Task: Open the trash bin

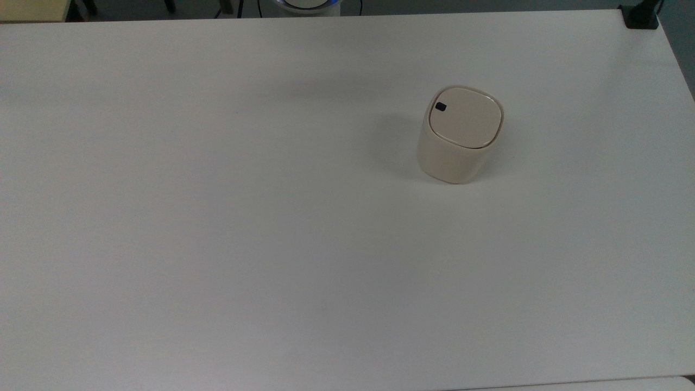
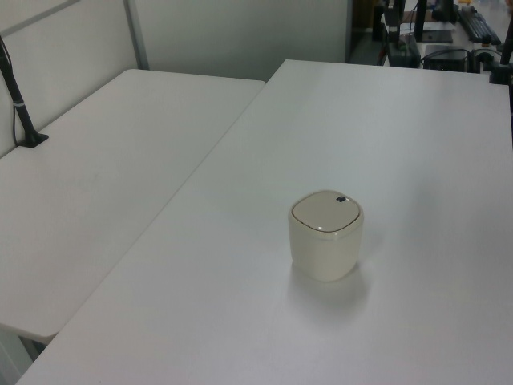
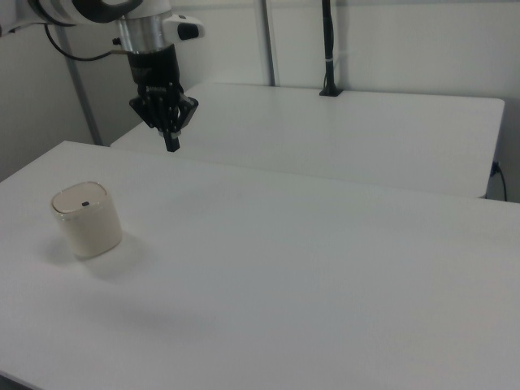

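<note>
The trash bin (image 1: 460, 136) sits upright on the bench (image 1: 217, 244), lid closed. The end effector (image 3: 171, 145) hangs well above and apart, fingers pressed together. Light, smooth plastic likely; I'd press the black button (image 1: 441, 107), not grab.

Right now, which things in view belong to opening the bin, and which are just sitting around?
Belongs to the job:
- trash bin, lid shut
- black button on the lid
- gripper, fingers together, hanging above the table, apart from the bin

Just there:
- white table
- neighbouring table
- black post
</note>
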Motion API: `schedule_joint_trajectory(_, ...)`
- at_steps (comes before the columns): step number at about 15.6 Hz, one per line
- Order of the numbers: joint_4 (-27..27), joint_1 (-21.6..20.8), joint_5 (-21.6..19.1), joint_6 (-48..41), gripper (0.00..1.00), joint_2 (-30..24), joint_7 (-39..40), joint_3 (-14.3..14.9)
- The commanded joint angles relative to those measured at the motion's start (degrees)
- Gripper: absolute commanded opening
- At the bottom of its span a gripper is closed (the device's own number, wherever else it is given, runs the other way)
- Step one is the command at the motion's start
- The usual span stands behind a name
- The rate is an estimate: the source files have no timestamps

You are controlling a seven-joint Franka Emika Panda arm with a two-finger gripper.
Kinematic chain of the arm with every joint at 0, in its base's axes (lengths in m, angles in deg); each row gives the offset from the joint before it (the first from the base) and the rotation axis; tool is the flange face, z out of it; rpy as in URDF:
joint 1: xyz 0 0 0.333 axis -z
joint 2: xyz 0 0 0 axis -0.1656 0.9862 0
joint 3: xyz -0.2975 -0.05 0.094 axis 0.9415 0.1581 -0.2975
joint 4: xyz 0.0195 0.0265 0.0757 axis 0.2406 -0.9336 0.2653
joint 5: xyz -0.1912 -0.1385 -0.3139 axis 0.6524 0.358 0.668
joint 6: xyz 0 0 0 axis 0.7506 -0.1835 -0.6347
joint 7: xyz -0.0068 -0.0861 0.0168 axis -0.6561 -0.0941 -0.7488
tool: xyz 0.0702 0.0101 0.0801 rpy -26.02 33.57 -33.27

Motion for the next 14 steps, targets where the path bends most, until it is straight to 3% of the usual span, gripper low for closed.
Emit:
schedule_joint_trajectory(1, -1.7, -3.9, -1.1, 2.3, 0.00, 0.4, 2.8, -0.4)
schedule_joint_trajectory(9, -5.1, -20.2, -0.9, 8.8, 0.00, 2.7, 2.8, -0.3)
schedule_joint_trajectory(14, -7.8, -27.1, -0.4, 14.2, 0.00, 6.4, 3.1, -0.3)
